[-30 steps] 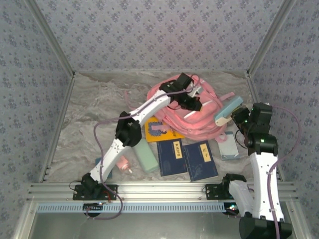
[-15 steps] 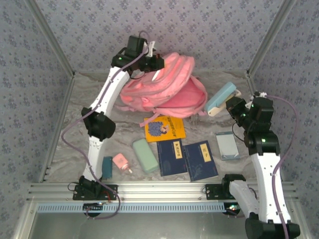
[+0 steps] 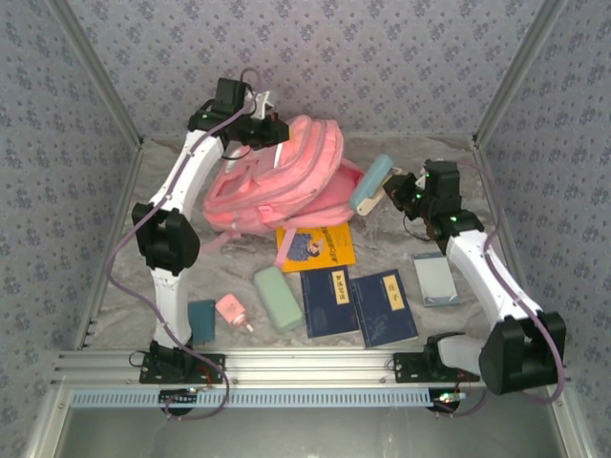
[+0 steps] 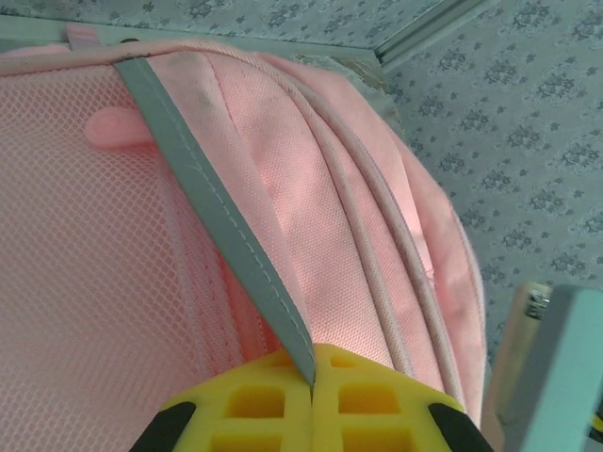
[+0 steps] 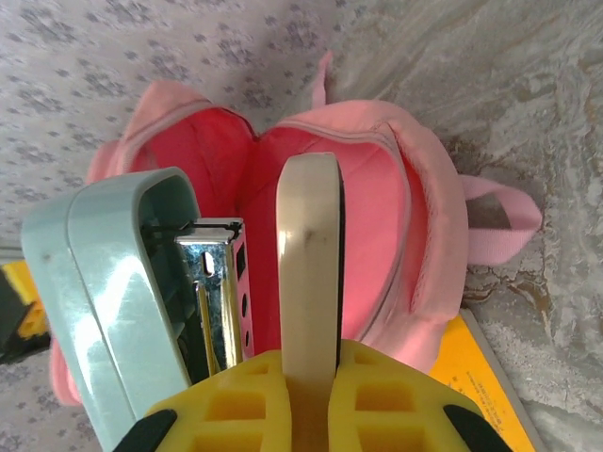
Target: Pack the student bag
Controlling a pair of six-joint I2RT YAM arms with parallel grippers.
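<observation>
— Where to look for the student bag (image 3: 286, 181)?
— Toward twelve o'clock on the marbled tabletop (image 3: 181, 219), propped up by its top edge. Soft, puffy and pink: coarse woven cloth, open mesh on one panel, rounded piping along the seams in the left wrist view.
— Open or zipped?
— Gaping toward three o'clock. Deeper pink lining inside a curved mouth, seen from the right wrist.
— Held by what?
— By the left gripper (image 3: 275, 131), at the bag's eleven o'clock. Yellow fingers (image 4: 254, 400) pressed fully together, pinching a flat grey strip (image 4: 207, 207) with stitched edges.
— And the right gripper (image 3: 389, 194)?
— At two o'clock, just beside the bag's mouth. Clamped tight on a stapler (image 3: 370, 183): glossy pale-teal plastic top, shiny steel magazine, cream base bar squeezed between ribbed yellow pads (image 5: 236, 395).
— Touching the bag?
— Cannot tell from above; very near, though.
— Further out?
— At six o'clock, a flat yellow book (image 3: 315, 248) with a bluish cover picture, meeting the bag's lower edge. Nearer the arms, a dark-blue booklet (image 3: 327, 302) and a second dark-blue booklet (image 3: 385, 307), thin, rectangular, side by side. At seven, a mint-green oblong case (image 3: 278, 298) with rounded corners, then a small pink blocky item (image 3: 232, 310) and a teal block (image 3: 201, 320), close together. At four o'clock, a flat grey-blue rectangular pad (image 3: 435, 279), apart from the rest.
</observation>
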